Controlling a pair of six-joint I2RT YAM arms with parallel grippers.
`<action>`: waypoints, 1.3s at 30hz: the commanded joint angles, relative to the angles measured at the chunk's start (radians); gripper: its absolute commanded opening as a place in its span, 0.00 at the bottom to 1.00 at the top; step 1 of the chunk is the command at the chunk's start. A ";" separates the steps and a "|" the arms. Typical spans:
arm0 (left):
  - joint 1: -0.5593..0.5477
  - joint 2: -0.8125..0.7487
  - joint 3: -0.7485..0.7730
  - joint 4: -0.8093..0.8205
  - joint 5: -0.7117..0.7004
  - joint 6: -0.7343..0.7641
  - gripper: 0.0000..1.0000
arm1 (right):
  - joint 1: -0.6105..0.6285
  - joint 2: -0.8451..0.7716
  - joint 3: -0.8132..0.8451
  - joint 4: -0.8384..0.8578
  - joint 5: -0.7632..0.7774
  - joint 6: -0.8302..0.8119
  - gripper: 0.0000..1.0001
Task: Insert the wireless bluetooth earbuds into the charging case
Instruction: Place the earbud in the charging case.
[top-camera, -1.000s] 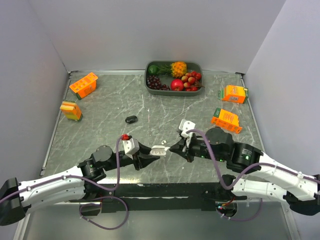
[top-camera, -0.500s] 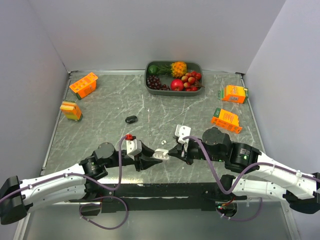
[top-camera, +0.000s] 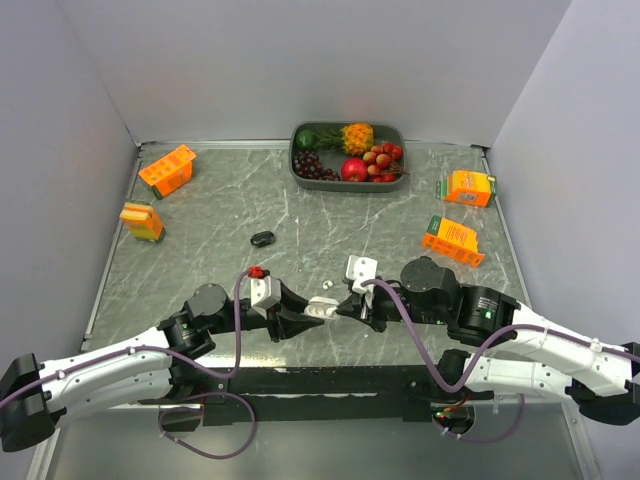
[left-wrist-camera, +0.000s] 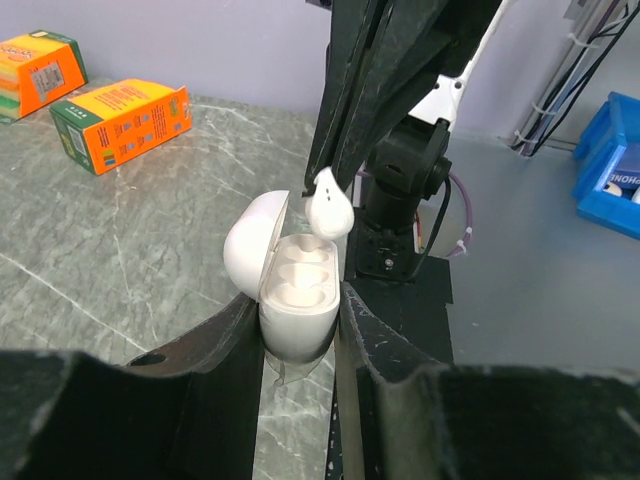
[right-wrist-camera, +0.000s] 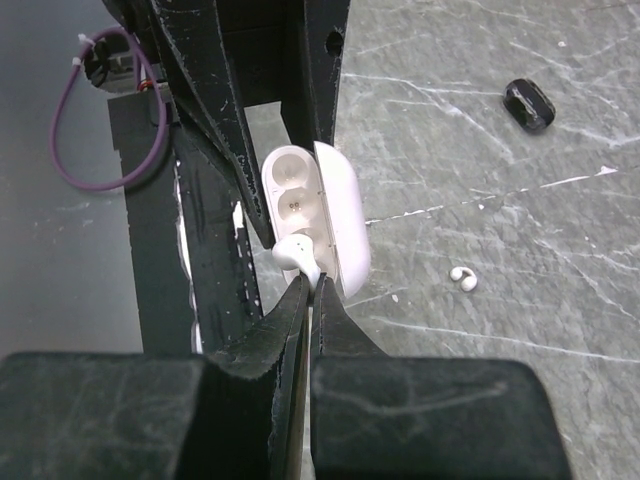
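My left gripper (top-camera: 306, 313) is shut on the white charging case (top-camera: 320, 308), with its lid open, held above the table's front middle. In the left wrist view the case (left-wrist-camera: 295, 290) sits between my left fingers (left-wrist-camera: 225, 345) and both of its sockets are empty. My right gripper (right-wrist-camera: 312, 285) is shut on the stem of a white earbud (right-wrist-camera: 295, 255), which is at the rim of the case (right-wrist-camera: 318, 205). The same bud (left-wrist-camera: 328, 203) hangs just over the case's far socket. A second white earbud (right-wrist-camera: 463, 279) lies loose on the table (top-camera: 328, 285). A small glossy black item (top-camera: 262, 239) lies further back.
A grey tray of fruit (top-camera: 298, 172) stands at the back middle. Orange cartons lie at the back left (top-camera: 167, 170), the left (top-camera: 142, 221), the back right (top-camera: 468, 187) and the right (top-camera: 453, 240). Both arms meet close together at the front middle.
Both grippers have shifted slightly toward the front edge. My right gripper still holds the white earbud at the open case.
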 joint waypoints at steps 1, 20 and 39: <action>0.004 -0.004 0.043 0.071 0.033 -0.025 0.01 | 0.014 0.007 0.016 0.021 0.007 -0.014 0.00; 0.006 -0.024 0.040 0.111 0.033 -0.056 0.01 | 0.038 0.026 0.008 0.015 0.065 -0.021 0.00; 0.023 -0.042 0.026 0.169 0.019 -0.088 0.01 | 0.058 0.009 -0.026 0.028 0.130 -0.011 0.00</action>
